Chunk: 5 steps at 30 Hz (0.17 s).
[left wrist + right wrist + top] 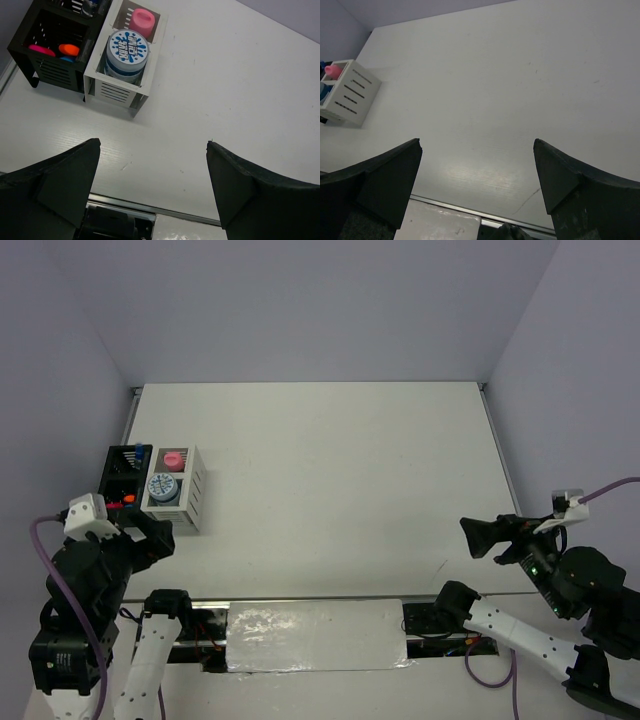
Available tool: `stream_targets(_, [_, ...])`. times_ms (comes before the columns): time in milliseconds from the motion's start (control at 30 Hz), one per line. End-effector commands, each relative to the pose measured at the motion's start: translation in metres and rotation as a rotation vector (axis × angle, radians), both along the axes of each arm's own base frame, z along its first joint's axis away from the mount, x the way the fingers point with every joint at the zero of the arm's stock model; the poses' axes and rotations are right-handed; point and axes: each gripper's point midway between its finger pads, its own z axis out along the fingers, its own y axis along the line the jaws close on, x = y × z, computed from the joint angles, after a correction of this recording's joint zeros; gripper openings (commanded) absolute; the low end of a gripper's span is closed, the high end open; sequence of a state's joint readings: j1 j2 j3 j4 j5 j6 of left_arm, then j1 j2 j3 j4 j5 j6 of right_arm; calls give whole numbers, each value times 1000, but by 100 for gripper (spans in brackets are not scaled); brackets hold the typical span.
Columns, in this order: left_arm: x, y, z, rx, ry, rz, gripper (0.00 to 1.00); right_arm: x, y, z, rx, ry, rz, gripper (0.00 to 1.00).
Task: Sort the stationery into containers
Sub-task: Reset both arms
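Left tool [152,167]: released, jaws spread wide, nothing held between them. Hovering well above bare bench [240,85], close to the near edge.

Just beyond it and a little to the left, the white box [116,93] with slotted sides, flush against the black pen holder [54,76] on its left. Both upright at the bench's left edge.

In the white box's nearer compartment, a round blue-white tin [129,46], printed lid facing up. In the farther compartment, the pink jar [141,20].

In the pen holder's nearer compartment, standing cap up, the pink-capped highlighter [41,50] and the orange-capped highlighter [69,49] side by side, with a sliver of a blue cap [67,59] just under the orange. Farther back in the holder, seen from the top camera, a small blue-topped item [139,451], too small to identify.

Right tool [477,150]: likewise released and empty, jaws far apart. Held above the bench's right side, well apart from both organisers.
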State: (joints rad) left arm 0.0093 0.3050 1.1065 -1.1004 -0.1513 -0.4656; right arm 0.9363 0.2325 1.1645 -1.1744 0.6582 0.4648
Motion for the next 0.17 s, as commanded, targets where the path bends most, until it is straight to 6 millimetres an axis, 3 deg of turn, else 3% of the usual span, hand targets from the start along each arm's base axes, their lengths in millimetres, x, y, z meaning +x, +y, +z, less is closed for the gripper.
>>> stream_targets(0, [3, -1, 6, 25, -21, -23, 99, 5, 8, 1, 7, 10, -1, 100])
stream_targets(133, [3, 0, 7, 27, -28, -20, 99, 6, 10, 0, 7, 14, 4, 100])
